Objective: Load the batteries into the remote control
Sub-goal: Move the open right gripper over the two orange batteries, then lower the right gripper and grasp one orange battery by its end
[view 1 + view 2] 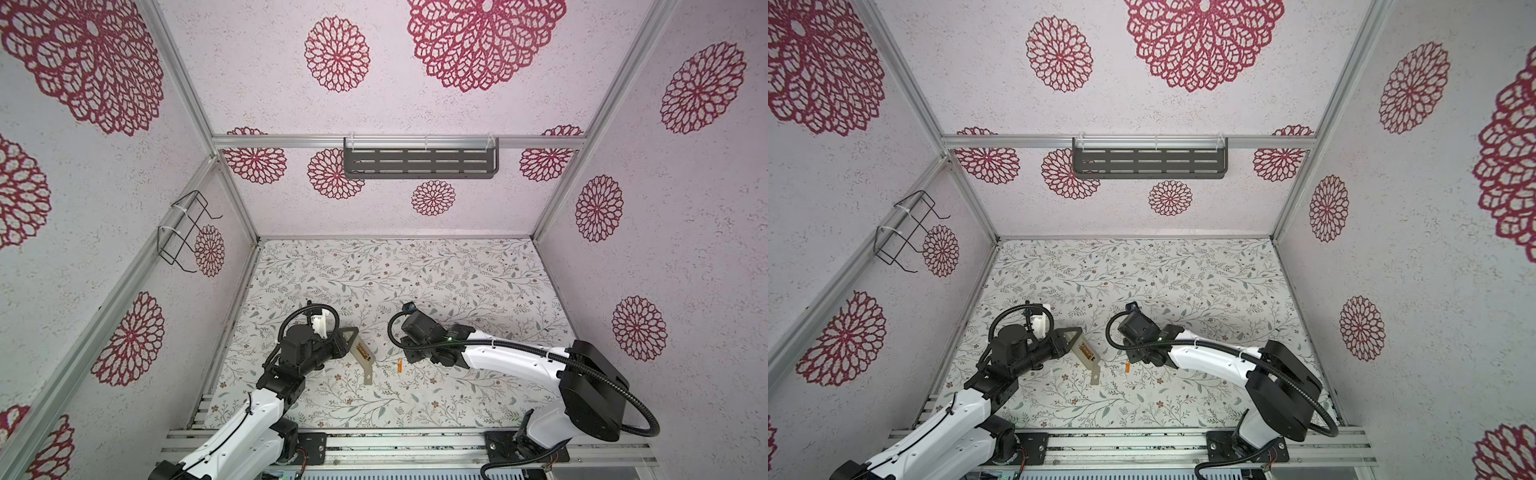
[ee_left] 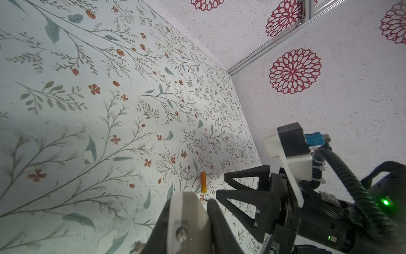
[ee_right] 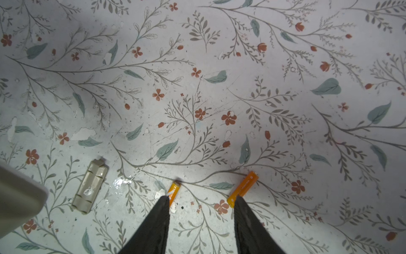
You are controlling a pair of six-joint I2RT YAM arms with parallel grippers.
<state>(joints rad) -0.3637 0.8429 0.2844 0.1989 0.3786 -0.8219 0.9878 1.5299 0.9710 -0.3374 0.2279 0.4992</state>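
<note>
- Remote [image 2: 186, 209]: gripped at one end by the left gripper [image 1: 353, 337], whose jaws are closed on it. In both top views it slants over the worktop [image 1: 457, 282], left of centre, with its beige back upward.
- Right gripper [image 3: 201, 199]: jaws parted and empty, pointing down at the worktop just right of the remote.
- Loose items: one battery [image 3: 174, 190] lies at one fingertip of the right gripper and the other battery [image 3: 241, 189] at the opposite fingertip. Neither sits between the jaws. Only one shows in the top views; the second is judged hidden under the gripper.
- Cover [image 3: 90, 187]: off the remote, inner face up, on the worktop between the remote and the batteries.
- Orange mark [image 1: 363, 354]: visible on the remote's back in both top views, too small to identify.
- Progress, as judged: the compartment is open and the remote is presented for loading. With both batteries on the worktop, none appears loaded. Each battery has yet to be picked up and seated.
</note>
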